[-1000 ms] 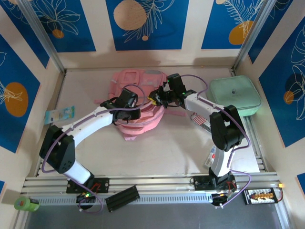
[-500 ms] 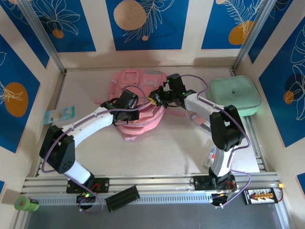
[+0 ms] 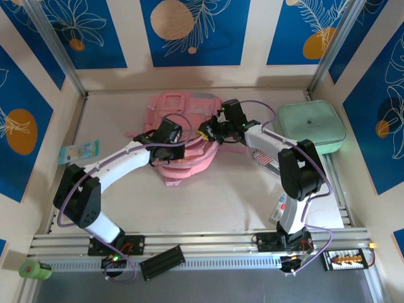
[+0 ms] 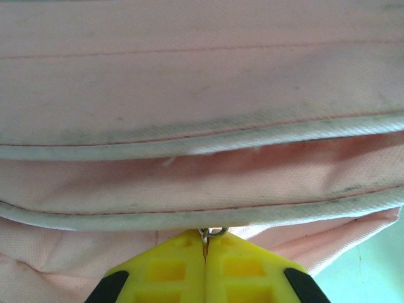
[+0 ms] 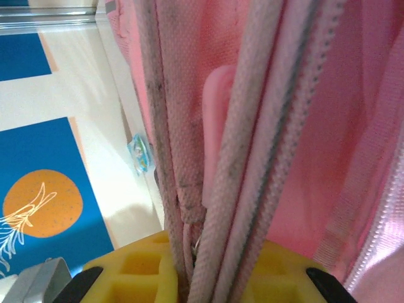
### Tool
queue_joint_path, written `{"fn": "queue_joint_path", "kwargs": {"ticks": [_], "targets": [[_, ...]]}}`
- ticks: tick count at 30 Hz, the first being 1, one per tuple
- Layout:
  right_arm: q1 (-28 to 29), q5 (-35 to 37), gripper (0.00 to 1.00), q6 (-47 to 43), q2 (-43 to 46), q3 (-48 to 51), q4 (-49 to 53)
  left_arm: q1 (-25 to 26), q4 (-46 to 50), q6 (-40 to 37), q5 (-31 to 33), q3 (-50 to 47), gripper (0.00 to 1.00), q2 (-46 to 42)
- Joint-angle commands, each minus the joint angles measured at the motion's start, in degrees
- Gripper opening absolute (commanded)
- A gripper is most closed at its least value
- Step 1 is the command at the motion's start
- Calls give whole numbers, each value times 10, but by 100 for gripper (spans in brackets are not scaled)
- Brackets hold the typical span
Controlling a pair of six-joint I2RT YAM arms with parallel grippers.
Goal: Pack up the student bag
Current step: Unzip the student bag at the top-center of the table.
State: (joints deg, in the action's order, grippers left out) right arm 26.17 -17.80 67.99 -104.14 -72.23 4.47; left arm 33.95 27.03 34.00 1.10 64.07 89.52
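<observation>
Left gripper [image 4: 205, 243]: fingers pressed together on a small metal ring [image 4: 205, 233], which I take for a zip pull, at a piped seam of the student bag [image 3: 180, 104]. To its left, open table runs out to a blue packet [image 3: 79, 151] near the wall.

The bag lies mid-table toward the back, its long axis far-to-near in the top view. It sits between the two grippers, and both touch it.

Right gripper [image 5: 192, 255]: pinching piped edging on the bag's right flank.

My judgement: the seam runs across the left wrist view, so the pull should travel sideways along it while the right arm anchors the fabric. A mint-green case [image 3: 311, 126] sits well apart by the right wall.
</observation>
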Motion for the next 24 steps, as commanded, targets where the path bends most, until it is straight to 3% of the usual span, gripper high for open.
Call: {"fn": "queue_joint_path", "kwargs": {"ticks": [1, 4, 12, 19, 24], "targets": [[-22, 34, 7, -34, 43, 17, 15, -46, -11, 1, -51, -33, 0, -36], [-41, 25, 6, -36, 44, 41, -2, -81, -32, 1, -107, -59, 0, -51], [-83, -5, 8, -65, 51, 67, -32, -116, -37, -45, -150, -72, 0, -47], [-62, -18, 37, 5, 106, 125, -104, -84, -66, -76, -215, -29, 0, -44], [-24, 39, 48, 86, 145, 173, -112, -33, -67, -95, -229, -9, 0, -20]]}}
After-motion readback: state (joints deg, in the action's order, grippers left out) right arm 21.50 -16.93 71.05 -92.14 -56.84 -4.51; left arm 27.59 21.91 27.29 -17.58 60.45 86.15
